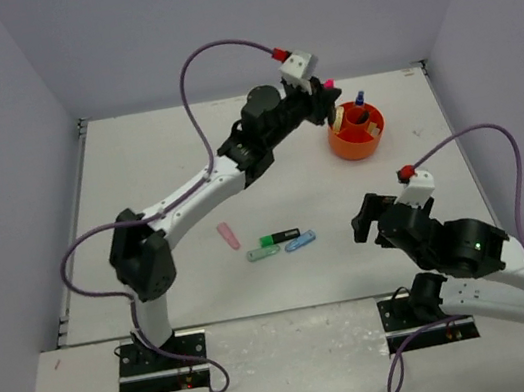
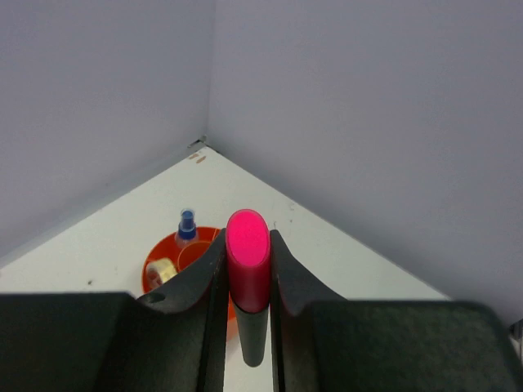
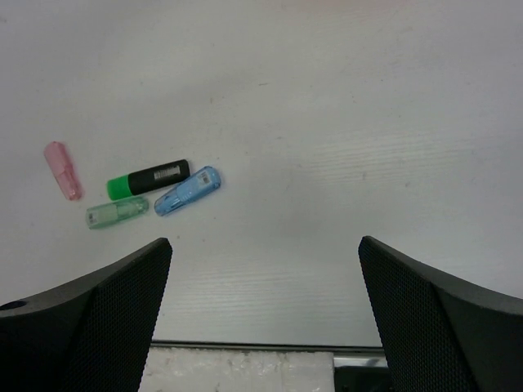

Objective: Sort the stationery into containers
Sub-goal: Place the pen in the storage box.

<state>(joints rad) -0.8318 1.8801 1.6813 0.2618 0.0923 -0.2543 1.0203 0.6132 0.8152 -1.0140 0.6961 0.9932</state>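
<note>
My left gripper (image 1: 323, 94) is shut on a pink highlighter (image 2: 248, 261), held upright just left of and above the round orange tub (image 1: 356, 132). The tub (image 2: 163, 253) holds a blue-capped clear bottle (image 2: 187, 224) and a beige tape ring (image 2: 162, 270). On the table lie a pink eraser (image 1: 228, 235), a green highlighter (image 1: 280, 238), a pale green clip (image 1: 264, 252) and a blue clip (image 1: 299, 240). They also show in the right wrist view: eraser (image 3: 63, 170), green highlighter (image 3: 148, 179), green clip (image 3: 118, 214), blue clip (image 3: 188, 190). My right gripper (image 3: 263, 269) is open and empty above the near table.
The table's near edge (image 3: 261, 347) shows under the right gripper. Grey walls close in the table at the back and both sides; the back corner (image 2: 200, 145) is just beyond the tub.
</note>
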